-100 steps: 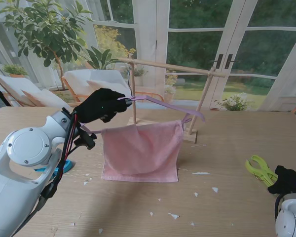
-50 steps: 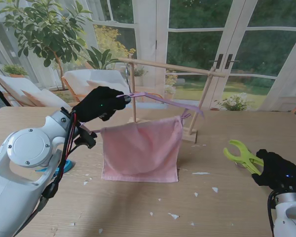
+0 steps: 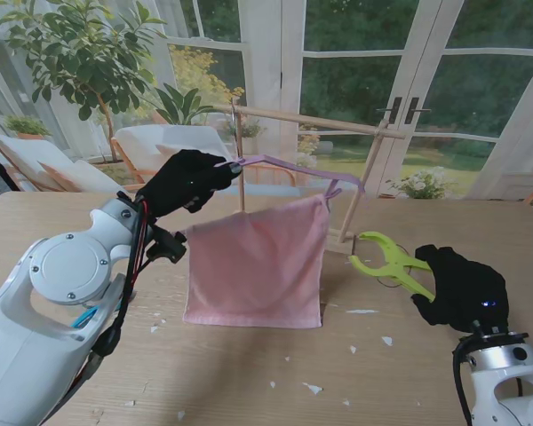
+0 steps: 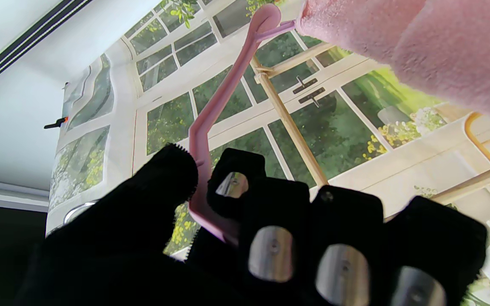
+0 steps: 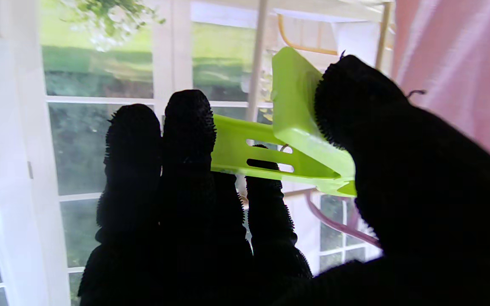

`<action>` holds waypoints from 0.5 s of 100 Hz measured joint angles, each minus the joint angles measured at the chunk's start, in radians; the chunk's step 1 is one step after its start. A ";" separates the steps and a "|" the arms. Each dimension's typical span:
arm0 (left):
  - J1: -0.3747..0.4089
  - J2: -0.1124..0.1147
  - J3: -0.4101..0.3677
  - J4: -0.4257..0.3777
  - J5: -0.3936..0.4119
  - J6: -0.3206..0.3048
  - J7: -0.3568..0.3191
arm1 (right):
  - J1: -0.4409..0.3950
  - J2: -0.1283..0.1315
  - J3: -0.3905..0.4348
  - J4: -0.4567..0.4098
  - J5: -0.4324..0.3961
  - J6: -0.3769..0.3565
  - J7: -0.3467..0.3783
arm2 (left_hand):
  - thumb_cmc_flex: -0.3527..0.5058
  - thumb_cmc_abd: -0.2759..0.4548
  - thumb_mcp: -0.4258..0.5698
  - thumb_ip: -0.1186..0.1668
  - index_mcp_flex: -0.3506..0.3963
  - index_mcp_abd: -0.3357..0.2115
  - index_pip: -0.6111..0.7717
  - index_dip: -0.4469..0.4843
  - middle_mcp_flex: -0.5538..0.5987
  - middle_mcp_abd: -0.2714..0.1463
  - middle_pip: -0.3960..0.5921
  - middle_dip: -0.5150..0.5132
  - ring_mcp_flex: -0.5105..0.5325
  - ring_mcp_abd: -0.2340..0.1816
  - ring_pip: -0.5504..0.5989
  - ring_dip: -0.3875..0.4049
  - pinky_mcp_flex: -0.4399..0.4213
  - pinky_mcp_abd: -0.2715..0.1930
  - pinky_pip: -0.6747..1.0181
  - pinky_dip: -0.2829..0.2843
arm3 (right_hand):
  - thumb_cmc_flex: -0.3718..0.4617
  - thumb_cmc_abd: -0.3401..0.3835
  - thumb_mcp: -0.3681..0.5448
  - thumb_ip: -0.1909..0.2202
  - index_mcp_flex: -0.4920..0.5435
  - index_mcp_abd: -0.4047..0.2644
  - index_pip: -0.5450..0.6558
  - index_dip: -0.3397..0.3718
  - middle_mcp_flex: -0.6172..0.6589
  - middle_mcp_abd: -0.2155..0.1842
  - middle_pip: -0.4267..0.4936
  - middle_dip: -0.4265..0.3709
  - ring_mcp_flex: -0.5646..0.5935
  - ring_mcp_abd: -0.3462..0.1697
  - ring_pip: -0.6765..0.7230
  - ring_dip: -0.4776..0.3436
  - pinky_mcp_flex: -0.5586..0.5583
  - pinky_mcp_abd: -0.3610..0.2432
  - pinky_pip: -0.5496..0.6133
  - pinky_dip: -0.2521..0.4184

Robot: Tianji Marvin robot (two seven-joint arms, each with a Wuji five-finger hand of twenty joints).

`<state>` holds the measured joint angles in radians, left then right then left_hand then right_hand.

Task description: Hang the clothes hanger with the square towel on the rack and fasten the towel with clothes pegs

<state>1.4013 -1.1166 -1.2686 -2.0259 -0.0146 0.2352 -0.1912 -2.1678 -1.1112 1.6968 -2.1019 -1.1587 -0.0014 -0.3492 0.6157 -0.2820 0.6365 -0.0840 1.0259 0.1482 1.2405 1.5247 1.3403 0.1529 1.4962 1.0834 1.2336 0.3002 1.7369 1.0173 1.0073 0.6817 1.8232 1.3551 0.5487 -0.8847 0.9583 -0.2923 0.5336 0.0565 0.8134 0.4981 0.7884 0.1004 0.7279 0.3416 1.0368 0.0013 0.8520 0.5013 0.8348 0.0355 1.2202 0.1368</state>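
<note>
On the wooden table (image 3: 249,373) a wooden rack (image 3: 306,120) is standing at the far side, in front of the glass doors, crossbar running left to right. Left hand (image 3: 188,180) is gripping the pink clothes hanger (image 3: 289,166) by its hook end, fingers closed around it, and is holding it up in the air just nearer to me than the crossbar; whether the hanger is touching the bar cannot be told. Left wrist view is showing thumb and fingers (image 4: 232,187) pinching the top of the hanger (image 4: 211,123) just below its hook, rack post (image 4: 292,127) running past it. Pink square towel (image 3: 255,266) is draping over the hanger's lower bar and hanging straight down, bottom edge sitting close to the table top; contact unclear. Right hand (image 3: 457,288) is raised on the right side, clamped on a lime green clothes peg (image 3: 386,262), peg mouth gaping and pointing left toward the towel's right edge, near it but apart. Right wrist view is showing the peg (image 5: 287,144) squeezed between thumb and fingers (image 5: 185,127), towel (image 5: 462,72) filling one side. Small white scraps (image 3: 313,388) are lying scattered on the table nearer to me than the towel.
</note>
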 measured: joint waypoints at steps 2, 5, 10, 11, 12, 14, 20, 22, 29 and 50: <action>0.000 -0.002 0.002 0.000 0.002 0.000 0.007 | -0.002 0.000 -0.004 -0.008 -0.002 -0.002 0.002 | 0.000 0.000 0.000 0.000 0.000 0.000 0.000 0.000 0.000 0.000 0.000 0.000 0.000 0.000 0.000 0.000 0.000 0.000 0.000 0.000 | 0.000 0.000 -0.006 0.000 0.001 0.000 0.000 0.000 0.001 0.000 0.000 0.000 0.000 0.000 0.001 0.000 0.000 0.000 0.001 0.000; 0.000 -0.004 0.005 -0.001 0.005 0.001 0.015 | -0.004 0.001 -0.011 -0.018 -0.005 -0.004 0.007 | 0.001 0.000 -0.007 0.000 0.000 0.000 0.000 0.000 0.000 0.000 0.000 0.000 0.000 0.000 0.000 0.000 0.000 0.000 0.000 0.000 | 0.000 0.000 -0.007 0.000 0.004 0.000 0.001 0.000 0.002 0.000 0.000 0.000 0.001 0.000 0.002 0.000 0.001 0.000 0.002 0.000; 0.000 -0.007 0.010 -0.003 0.010 0.005 0.027 | -0.006 0.002 -0.024 -0.035 -0.011 -0.005 0.019 | 0.001 0.001 -0.008 0.000 0.000 0.000 0.000 0.000 0.000 0.000 0.000 0.000 0.000 0.000 0.000 0.000 0.000 0.000 0.000 0.000 | 0.000 0.000 -0.007 0.000 0.004 0.000 0.001 0.000 0.003 0.000 0.000 0.000 0.001 0.000 0.003 0.002 0.002 0.001 0.004 0.000; 0.000 -0.008 0.011 -0.003 0.011 0.007 0.030 | -0.006 0.003 -0.027 -0.038 -0.013 -0.005 0.021 | 0.001 0.001 -0.008 0.000 0.000 0.000 0.000 0.000 0.000 0.000 0.000 0.000 0.000 0.000 0.000 0.000 0.000 0.000 0.000 0.000 | 0.000 0.000 -0.008 0.000 0.004 0.000 0.001 0.000 0.003 0.000 0.000 0.000 0.001 0.000 0.003 0.002 0.002 0.001 0.004 0.000; 0.000 -0.008 0.012 -0.004 0.012 0.008 0.032 | -0.007 0.003 -0.029 -0.040 -0.015 -0.005 0.022 | 0.001 0.001 -0.008 0.000 0.000 0.000 0.000 0.000 0.000 0.000 0.000 0.000 0.000 0.000 0.000 0.000 0.000 0.000 0.000 0.000 | 0.000 0.000 -0.008 0.000 0.004 0.000 0.001 0.000 0.003 0.000 0.000 0.000 0.001 0.000 0.003 0.002 0.002 0.001 0.004 0.000; 0.000 -0.009 0.015 -0.005 0.014 0.011 0.037 | -0.006 0.004 -0.036 -0.046 -0.020 -0.005 0.025 | 0.001 0.001 -0.008 0.000 0.000 0.000 0.000 0.000 0.000 0.000 0.000 0.000 0.000 0.000 0.000 0.000 0.000 0.000 0.000 0.000 | 0.000 0.000 -0.008 0.000 0.004 0.000 0.001 0.000 0.003 0.000 0.000 0.000 0.001 0.000 0.005 0.003 0.002 0.001 0.005 0.000; -0.001 -0.013 0.021 -0.010 0.024 0.019 0.050 | -0.005 0.007 -0.056 -0.058 -0.035 -0.004 0.026 | 0.001 0.001 -0.009 0.000 0.000 0.000 0.000 0.000 0.000 0.000 0.000 0.000 0.000 0.000 0.000 0.000 0.000 0.000 0.000 0.000 | 0.000 0.000 -0.008 0.000 0.005 0.000 0.001 0.000 0.003 0.000 0.000 0.000 0.001 0.000 0.007 0.006 0.003 0.001 0.006 0.000; -0.001 -0.014 0.023 -0.011 0.028 0.021 0.053 | -0.004 0.007 -0.062 -0.062 -0.039 -0.004 0.027 | 0.001 0.001 -0.009 0.000 0.000 0.000 0.000 0.000 0.000 0.000 0.000 0.000 0.000 0.000 0.000 0.000 0.000 0.000 0.000 0.000 | 0.000 0.000 -0.008 0.000 0.005 0.000 0.001 0.000 0.003 0.000 0.000 0.000 0.001 0.000 0.008 0.007 0.003 0.001 0.006 0.000; -0.001 -0.016 0.029 -0.016 0.044 0.026 0.065 | 0.000 0.009 -0.084 -0.079 -0.041 -0.002 0.044 | 0.001 0.001 -0.010 0.000 0.000 0.000 0.000 0.000 0.000 0.000 0.000 0.000 0.000 0.000 0.000 0.000 0.000 0.000 0.000 0.000 | 0.000 0.000 -0.008 0.000 0.005 0.000 0.001 0.000 0.003 0.000 0.000 0.000 0.002 0.000 0.011 0.014 0.005 0.001 0.007 0.000; 0.001 -0.024 0.041 -0.023 0.044 0.022 0.088 | 0.040 0.011 -0.128 -0.147 0.190 -0.016 0.273 | 0.002 0.001 -0.016 0.000 0.000 0.000 0.000 0.000 0.000 0.000 0.000 0.000 0.000 0.000 0.000 0.000 0.000 0.000 0.000 0.000 | 0.000 0.000 -0.029 0.000 0.011 0.000 0.001 0.000 0.011 0.000 0.000 0.000 0.012 0.000 0.028 0.031 0.016 0.004 0.022 0.000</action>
<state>1.4021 -1.1404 -1.2279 -2.0489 0.0290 0.2573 -0.1035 -2.1276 -1.1004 1.5692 -2.2491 -0.9690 -0.0170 -0.0762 0.6172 -0.2808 0.6206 -0.0840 1.0259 0.1482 1.2405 1.5247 1.3403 0.1529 1.4962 1.0834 1.2336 0.3002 1.7369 1.0173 1.0073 0.6817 1.8233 1.3551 0.5488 -0.8847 0.9295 -0.2923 0.5444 0.0561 0.8147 0.4980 0.7995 0.1004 0.7279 0.3417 1.0491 0.0013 0.8801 0.5320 0.8505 0.0397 1.2427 0.1369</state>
